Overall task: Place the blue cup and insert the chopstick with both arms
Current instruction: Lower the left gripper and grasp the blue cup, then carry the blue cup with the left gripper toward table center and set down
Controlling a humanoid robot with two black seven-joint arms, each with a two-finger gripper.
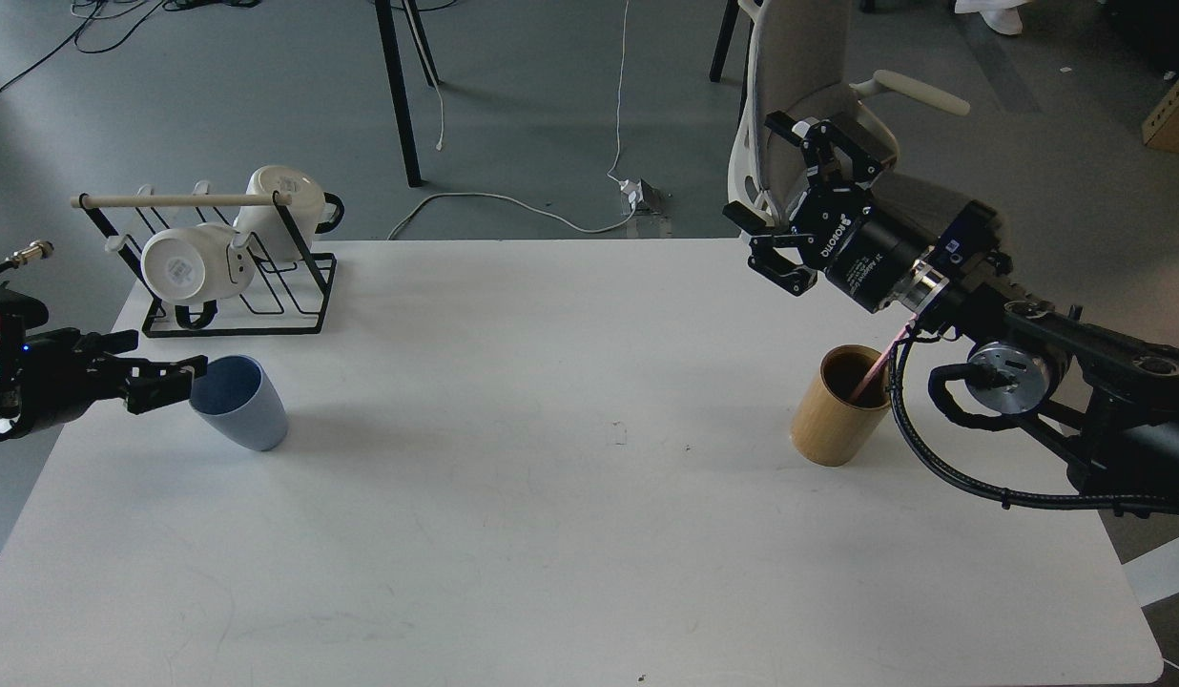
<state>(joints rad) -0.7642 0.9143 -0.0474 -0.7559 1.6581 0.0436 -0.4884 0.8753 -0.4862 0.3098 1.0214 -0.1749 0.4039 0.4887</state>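
1. Head view: white table fills most of the frame.
2. Upper right, my right gripper hovers, fingers wide, empty.
3. Bamboo holder, right, keeps the chopstick.
4. Left, my left gripper pinches the tilted blue cup by its rim, ready for placing.

My view is bright and evenly lit by soft, diffuse light. The white table is nearly washed out, though without hard glare. Shadows are faint and blurred: a pale one spreads right of the blue cup, another sits under the mug rack. Focus is sharp across the frame; my black arms lose detail in their darkest parts.
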